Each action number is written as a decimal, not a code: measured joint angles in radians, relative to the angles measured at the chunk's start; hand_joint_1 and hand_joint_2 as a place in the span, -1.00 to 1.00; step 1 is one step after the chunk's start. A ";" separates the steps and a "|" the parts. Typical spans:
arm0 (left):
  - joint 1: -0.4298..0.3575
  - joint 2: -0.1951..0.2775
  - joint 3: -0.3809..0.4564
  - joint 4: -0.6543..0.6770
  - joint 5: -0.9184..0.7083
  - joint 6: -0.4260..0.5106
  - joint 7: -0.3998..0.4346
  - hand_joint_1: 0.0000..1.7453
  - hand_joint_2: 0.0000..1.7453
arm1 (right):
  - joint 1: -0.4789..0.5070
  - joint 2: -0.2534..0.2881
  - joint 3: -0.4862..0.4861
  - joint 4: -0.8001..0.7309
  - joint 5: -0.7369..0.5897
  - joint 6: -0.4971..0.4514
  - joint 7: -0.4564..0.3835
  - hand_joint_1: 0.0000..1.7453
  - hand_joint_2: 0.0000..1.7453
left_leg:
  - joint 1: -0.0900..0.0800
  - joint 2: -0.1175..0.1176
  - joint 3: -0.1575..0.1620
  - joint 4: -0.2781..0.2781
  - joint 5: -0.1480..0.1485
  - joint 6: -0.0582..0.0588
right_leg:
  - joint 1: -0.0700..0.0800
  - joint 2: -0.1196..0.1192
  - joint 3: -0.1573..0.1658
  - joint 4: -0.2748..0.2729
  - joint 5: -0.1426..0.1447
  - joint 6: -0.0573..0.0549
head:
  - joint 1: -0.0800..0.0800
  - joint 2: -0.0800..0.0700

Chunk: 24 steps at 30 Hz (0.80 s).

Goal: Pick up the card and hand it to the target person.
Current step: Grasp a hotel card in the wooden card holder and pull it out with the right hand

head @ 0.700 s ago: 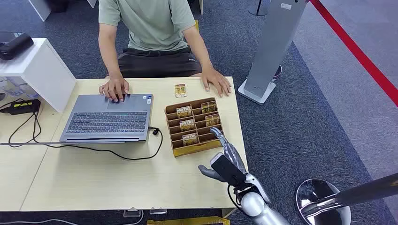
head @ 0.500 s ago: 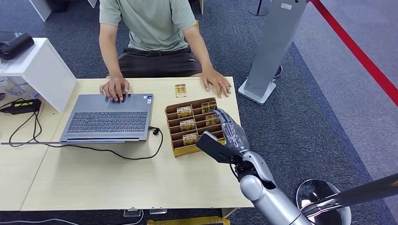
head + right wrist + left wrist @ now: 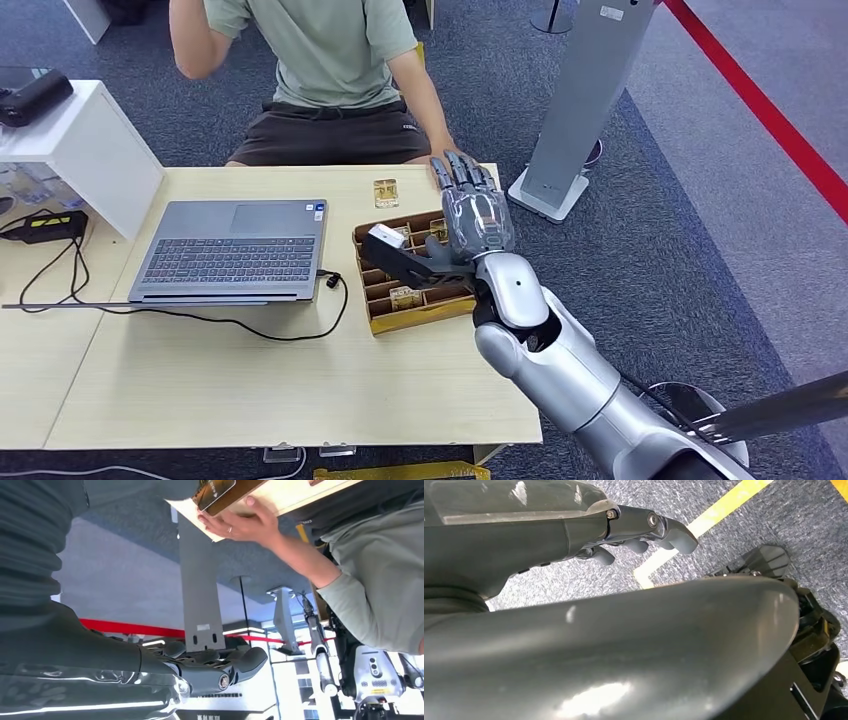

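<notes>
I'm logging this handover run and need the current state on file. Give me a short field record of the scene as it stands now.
right hand: raised over the card box, fingers spread, holding nothing
left hand: hanging over grey carpet, nothing in it
card box: brown divided tray on the table, cards standing in its slots
loose card: lying flat on the table beyond the box, near the person
person: seated across the table, one hand on the table edge
laptop: open, beside the box

Table (image 3: pixel 200 380): laptop (image 3: pixel 232 248), card box (image 3: pixel 410 272).
</notes>
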 joint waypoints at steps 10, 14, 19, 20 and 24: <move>0.003 -0.010 0.000 0.000 0.001 0.007 0.001 -1.00 -1.00 | -0.014 0.031 0.048 0.070 -0.009 0.009 0.040 -0.07 1.00 | 0.000 0.000 0.000 0.000 0.000 0.000 | 0.000 0.000 0.000 0.000 0.000 0.000 | -0.001 0.000; 0.003 -0.012 0.000 0.000 0.000 0.007 0.001 -1.00 -1.00 | -0.014 0.037 0.061 0.096 -0.010 0.009 0.051 -0.11 1.00 | 0.000 0.000 0.000 0.000 0.000 0.000 | 0.000 0.000 0.000 0.000 0.000 0.000 | 0.000 0.000; 0.003 -0.015 0.000 0.000 -0.010 0.004 0.010 -1.00 -1.00 | -0.020 0.049 0.068 0.152 -0.014 0.005 0.077 0.02 1.00 | 0.000 0.000 0.000 0.000 0.000 0.000 | 0.000 0.000 0.000 0.000 0.000 0.000 | 0.000 0.000; 0.003 -0.015 0.000 0.000 -0.012 0.003 0.014 -1.00 -1.00 | -0.023 0.053 0.069 0.169 -0.017 0.002 0.082 0.06 1.00 | 0.000 0.000 0.000 0.000 0.000 0.000 | 0.000 0.000 0.000 0.000 0.000 0.000 | -0.001 0.000; 0.002 -0.019 0.000 0.000 -0.021 -0.001 0.022 -1.00 -1.00 | -0.036 0.067 0.068 0.230 -0.033 -0.016 0.089 0.04 1.00 | 0.000 0.000 0.000 0.000 0.000 0.000 | 0.000 0.000 0.000 0.000 0.000 0.000 | 0.000 0.000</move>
